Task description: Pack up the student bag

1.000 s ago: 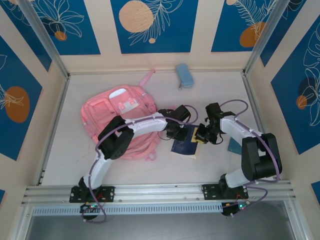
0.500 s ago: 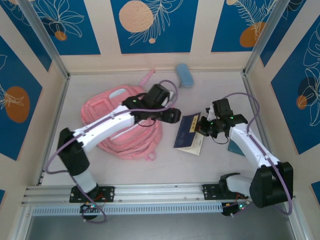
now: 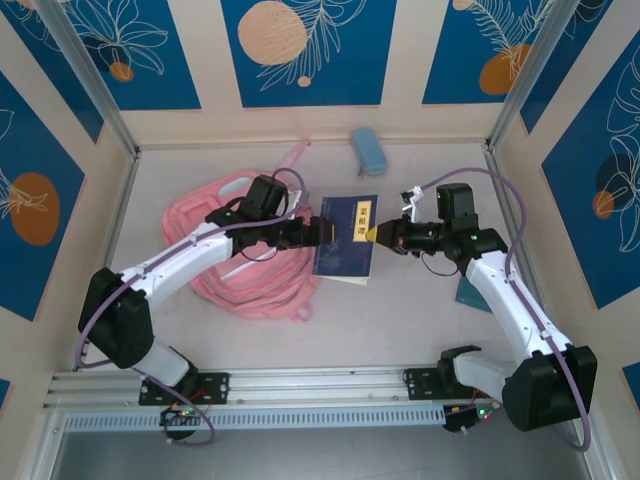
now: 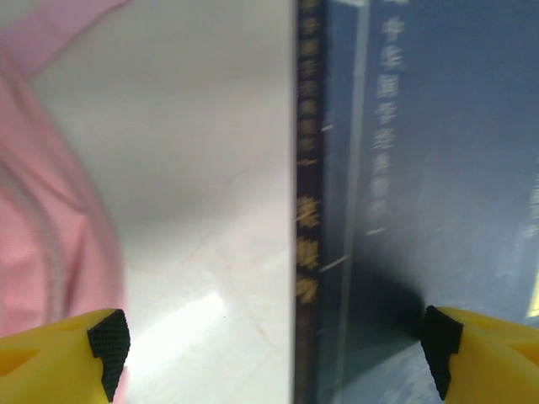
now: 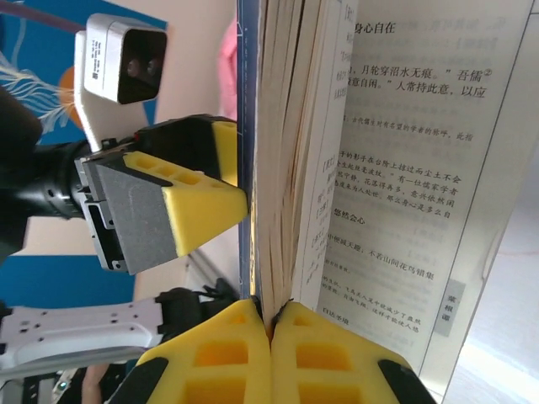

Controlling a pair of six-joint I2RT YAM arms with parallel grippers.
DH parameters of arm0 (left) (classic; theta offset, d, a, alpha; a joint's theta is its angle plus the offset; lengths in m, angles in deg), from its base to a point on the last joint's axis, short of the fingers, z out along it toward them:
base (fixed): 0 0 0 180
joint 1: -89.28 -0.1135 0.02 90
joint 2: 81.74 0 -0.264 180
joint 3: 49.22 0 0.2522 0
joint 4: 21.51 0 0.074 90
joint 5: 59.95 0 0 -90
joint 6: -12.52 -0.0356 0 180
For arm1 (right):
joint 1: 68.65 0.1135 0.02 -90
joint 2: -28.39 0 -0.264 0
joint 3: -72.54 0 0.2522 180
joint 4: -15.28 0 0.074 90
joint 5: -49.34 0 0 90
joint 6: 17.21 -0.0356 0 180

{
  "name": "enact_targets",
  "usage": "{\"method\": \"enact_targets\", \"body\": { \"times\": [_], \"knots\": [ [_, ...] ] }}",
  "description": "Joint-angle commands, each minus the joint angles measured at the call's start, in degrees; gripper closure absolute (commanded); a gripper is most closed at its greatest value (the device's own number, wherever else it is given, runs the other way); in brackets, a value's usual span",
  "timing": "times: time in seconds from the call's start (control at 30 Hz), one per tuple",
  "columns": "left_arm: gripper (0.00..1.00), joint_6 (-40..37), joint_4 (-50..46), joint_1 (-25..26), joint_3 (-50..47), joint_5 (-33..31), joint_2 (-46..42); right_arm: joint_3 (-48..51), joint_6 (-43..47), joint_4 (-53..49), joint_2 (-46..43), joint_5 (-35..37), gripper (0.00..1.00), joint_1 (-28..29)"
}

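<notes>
The student bag (image 3: 200,250) is a big pink backpack lying flat at the left; its pink fabric (image 4: 42,219) also edges the left wrist view. A dark blue book (image 3: 342,245) is held off the table beside it. My right gripper (image 3: 376,233) is shut on the book's page edge (image 5: 286,168), its yellow fingers (image 5: 219,353) pressed together on the pages. My left gripper (image 3: 318,232) is open at the book's opposite edge. The book's spine (image 4: 307,236) runs between its wide-apart fingertips (image 4: 107,341), and one left finger (image 5: 198,202) lies alongside the cover.
A light-blue pencil case (image 3: 369,150) lies near the back wall. A pink strap (image 3: 293,157) trails from the bag toward it. A flat teal item (image 3: 468,292) lies on the table by the right arm. Panel walls close in three sides.
My left gripper has opened wide and now faces the book's left edge. My right gripper has lifted the book and carried it back and left toward the bag.
</notes>
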State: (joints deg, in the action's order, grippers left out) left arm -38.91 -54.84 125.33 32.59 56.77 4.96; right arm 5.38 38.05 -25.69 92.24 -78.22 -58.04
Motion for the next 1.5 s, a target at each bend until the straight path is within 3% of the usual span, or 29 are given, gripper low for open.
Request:
{"method": "enact_targets", "body": {
  "times": [0.0, 0.13, 0.3, 0.63, 0.77, 0.93, 1.03, 1.2, 1.33, 1.47],
  "knots": [
    [0.10, 6.4, 11.3, -1.0, -2.4, 9.3, -2.7, -1.7, -1.7, 4.3, -0.8, -7.2, 1.00, 0.2],
    [0.14, 8.8, 15.7, -1.3, -3.7, 12.4, -3.4, -1.5, -2.2, 4.9, -0.6, -8.2, 1.00, 0.2],
    [0.26, 9.4, 17.0, -1.7, -3.7, 13.4, -4.1, -1.4, -2.1, 4.8, -0.5, -8.4, 1.00, 0.2],
    [0.74, 10.3, 18.2, -3.6, -5.6, 10.9, -6.0, -1.6, -0.6, 1.9, 0.6, -5.5, 1.00, 0.0],
    [1.00, 11.7, 18.6, -6.0, -8.1, 8.1, -7.9, -1.1, -1.7, -1.1, 0.7, 2.5, 0.58, -0.3],
    [1.00, 13.6, 17.7, -8.4, -11.4, -0.7, -12.3, 3.5, -9.7, 6.4, 0.4, 1.0, 0.20, -0.1],
    [1.00, 15.0, 17.1, -9.6, -12.6, -7.0, -15.2, 6.2, -16.1, 13.9, 0.6, -0.5, 0.10, 0.7],
    [1.00, 19.6, 19.7, -9.9, -14.2, -16.1, -18.8, 10.2, -29.1, 28.3, 2.3, -0.6, 0.04, 4.2],
    [1.00, 27.5, 27.2, -9.9, -16.9, -20.4, -19.6, 14.5, -42.5, 47.7, 4.4, 1.7, 0.00, 9.6],
    [1.00, 32.3, 32.6, -9.9, -17.5, -21.8, -18.9, 14.2, -47.5, 54.5, 6.2, 6.6, 0.00, 14.4]
  ]
}}
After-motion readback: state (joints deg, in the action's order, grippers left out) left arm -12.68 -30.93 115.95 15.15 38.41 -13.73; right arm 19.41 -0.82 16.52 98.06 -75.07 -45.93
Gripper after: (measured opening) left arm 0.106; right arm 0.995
